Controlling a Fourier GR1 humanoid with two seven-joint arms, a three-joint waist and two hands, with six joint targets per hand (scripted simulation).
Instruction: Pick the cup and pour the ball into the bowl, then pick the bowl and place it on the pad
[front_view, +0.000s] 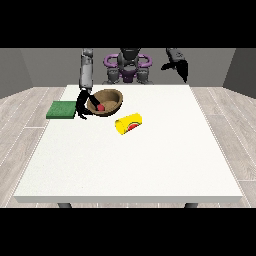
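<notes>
Sitting tilted near the bench's far left is the round brown wooden bowl (106, 102), a small red ball (100, 107) inside it. Just in front lies the yellow cup with a watermelon print (129, 123), tipped on its side. The black hand at the view's left (82, 106) is at the bowl's left rim, fingers seemingly curled on it. A flat green square pad (61, 109) lies just to the left, at the edge of the white bench (130, 165). The hand at the view's right (180, 68) hangs high, its fingers unreadable. Wide open surface up front.
</notes>
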